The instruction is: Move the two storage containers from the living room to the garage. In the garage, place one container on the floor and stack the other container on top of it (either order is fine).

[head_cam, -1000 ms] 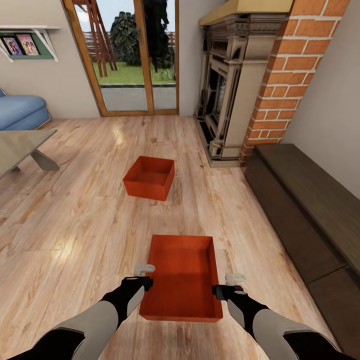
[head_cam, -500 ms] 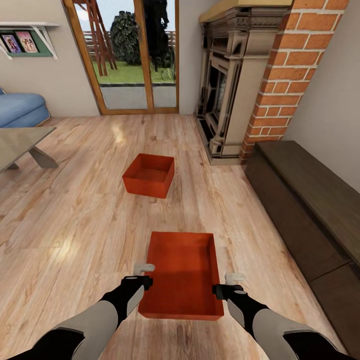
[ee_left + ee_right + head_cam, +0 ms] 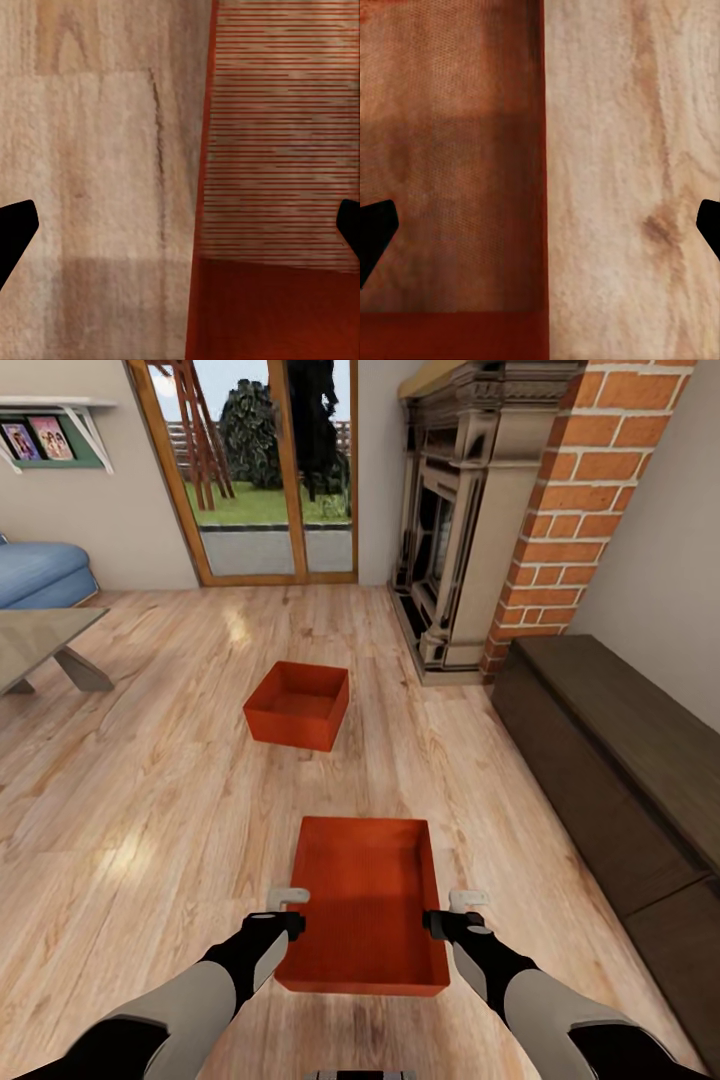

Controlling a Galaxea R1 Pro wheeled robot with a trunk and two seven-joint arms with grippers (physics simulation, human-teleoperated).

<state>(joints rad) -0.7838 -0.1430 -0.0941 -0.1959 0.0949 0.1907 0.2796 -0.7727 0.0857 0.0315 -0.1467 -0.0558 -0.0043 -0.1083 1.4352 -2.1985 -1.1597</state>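
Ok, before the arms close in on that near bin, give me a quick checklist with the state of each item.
1. Left gripper open: ok, its fingertips sit wide apart in the left wrist view.
2. Right gripper open: ok, same wide gap in the right wrist view.
3. Each gripper straddles a long wall of the near storage container: ok, the wall edge runs between the fingertips in both wrist views.
4. Fingers low enough to catch the walls: cannot tell, height over the rim is unclear.
5. Near container empty: ok, only its bare bottom shows.
6. Far storage container out of the way: ok, it sits apart, further along the wood floor.
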